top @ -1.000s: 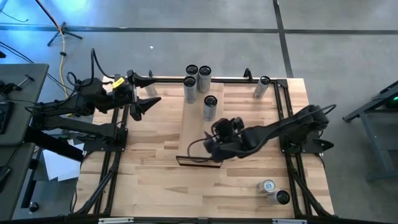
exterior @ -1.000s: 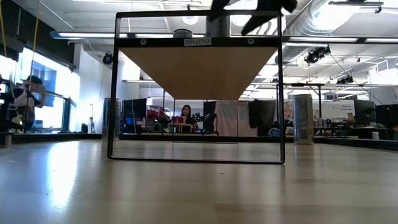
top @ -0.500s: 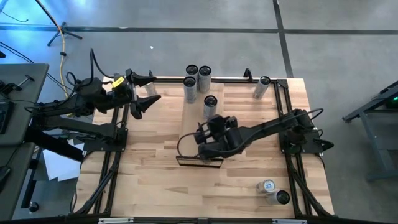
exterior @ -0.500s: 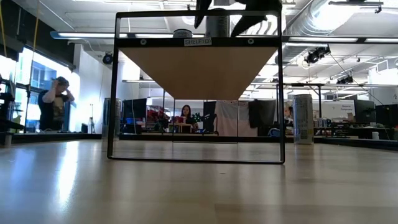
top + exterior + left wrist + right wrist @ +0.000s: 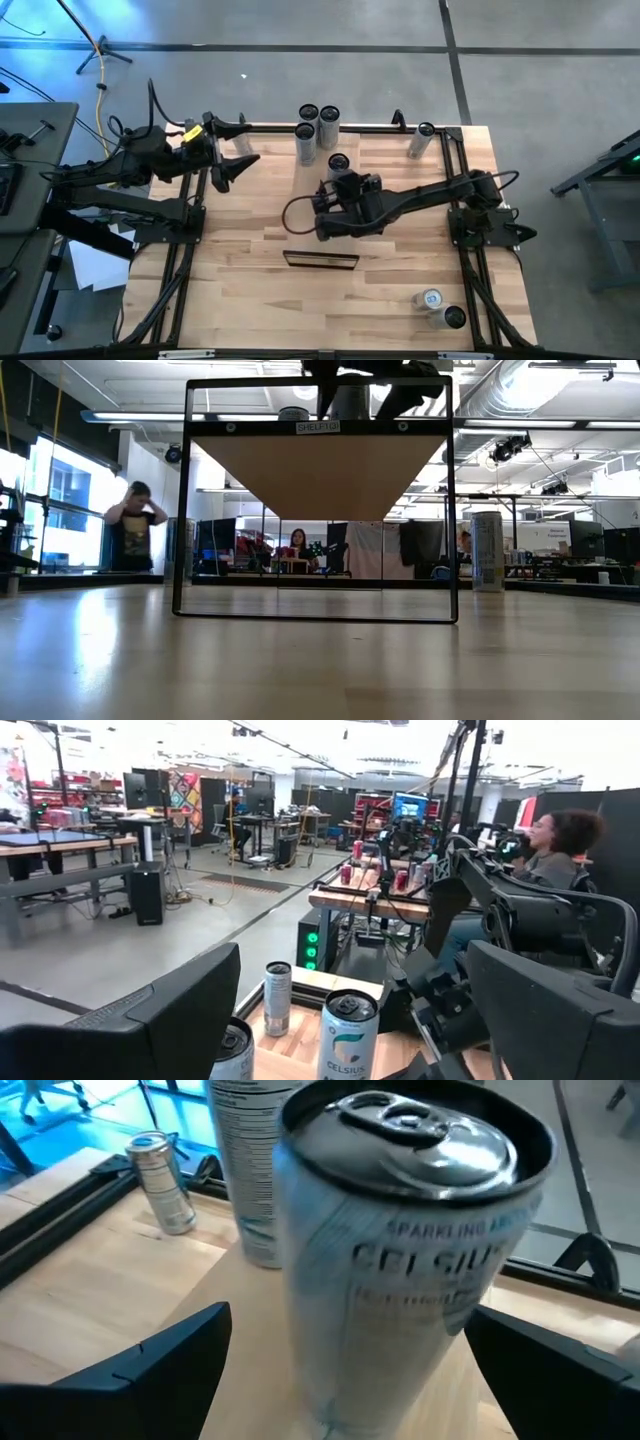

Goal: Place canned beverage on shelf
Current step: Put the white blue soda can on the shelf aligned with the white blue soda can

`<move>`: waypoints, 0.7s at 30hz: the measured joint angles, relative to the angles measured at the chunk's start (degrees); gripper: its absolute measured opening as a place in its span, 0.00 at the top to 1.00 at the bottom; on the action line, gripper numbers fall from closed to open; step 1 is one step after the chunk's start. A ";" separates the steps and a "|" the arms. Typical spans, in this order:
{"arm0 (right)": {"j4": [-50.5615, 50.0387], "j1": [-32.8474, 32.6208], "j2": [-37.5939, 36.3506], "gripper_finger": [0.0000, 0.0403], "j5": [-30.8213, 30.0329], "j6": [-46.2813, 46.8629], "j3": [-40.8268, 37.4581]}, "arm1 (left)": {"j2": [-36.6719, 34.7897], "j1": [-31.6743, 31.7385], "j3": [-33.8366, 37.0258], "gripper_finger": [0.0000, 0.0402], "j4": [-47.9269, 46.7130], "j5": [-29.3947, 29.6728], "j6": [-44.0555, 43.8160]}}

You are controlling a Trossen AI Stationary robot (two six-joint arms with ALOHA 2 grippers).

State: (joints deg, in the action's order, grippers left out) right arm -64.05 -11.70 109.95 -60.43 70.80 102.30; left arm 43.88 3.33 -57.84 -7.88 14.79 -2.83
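Pale butcher-block tabletop (image 5: 250,290) framed by dark metal rails fills the overhead view, with grey concrete floor around it and an open workshop of desks and monitors beyond. Down the middle of the table runs the long narrow shelf of pale smooth wood (image 5: 308,205), raised on a black wire frame whose near end shows as a dark rectangle; from table height the board's tan underside (image 5: 318,470) hangs within that frame. The right gripper (image 5: 333,192) reaches from the right side over the shelf, its two dark fingers (image 5: 150,1365) spread wide on either side of a tall silver beverage can with pale lettering (image 5: 415,1250), which stands upright on the board between them; contact with the can cannot be made out, so the fingers look released rather than clenched. Three more silver cans (image 5: 317,125) stand clustered at the shelf's far end, another silver can (image 5: 421,140) stands near the far right corner, and two silver cans (image 5: 438,308) sit at the near right edge of the table. The left gripper (image 5: 236,150) waits spread apart and holding nothing at the far left corner. A person in dark clothes (image 5: 132,538) stands in the room behind.
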 joint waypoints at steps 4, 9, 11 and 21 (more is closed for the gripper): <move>0.00 1.46 0.00 0.04 1.64 -1.86 0.00 | 0.00 0.00 0.00 0.11 0.00 1.44 0.02; 0.04 2.81 0.00 0.04 5.88 -3.34 -0.02 | 0.00 0.00 0.00 0.11 0.00 2.27 0.02; 0.02 3.14 0.00 0.04 6.57 -2.91 -0.04 | 0.00 0.00 0.00 0.11 -0.02 2.27 0.02; 0.59 3.41 0.00 0.04 6.81 -2.13 -0.04 | 0.00 0.00 0.00 0.11 -0.07 2.31 0.02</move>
State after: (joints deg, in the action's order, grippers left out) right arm -63.47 -8.29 109.95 -53.62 68.67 102.26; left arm 43.88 3.33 -57.84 -7.94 17.10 -2.81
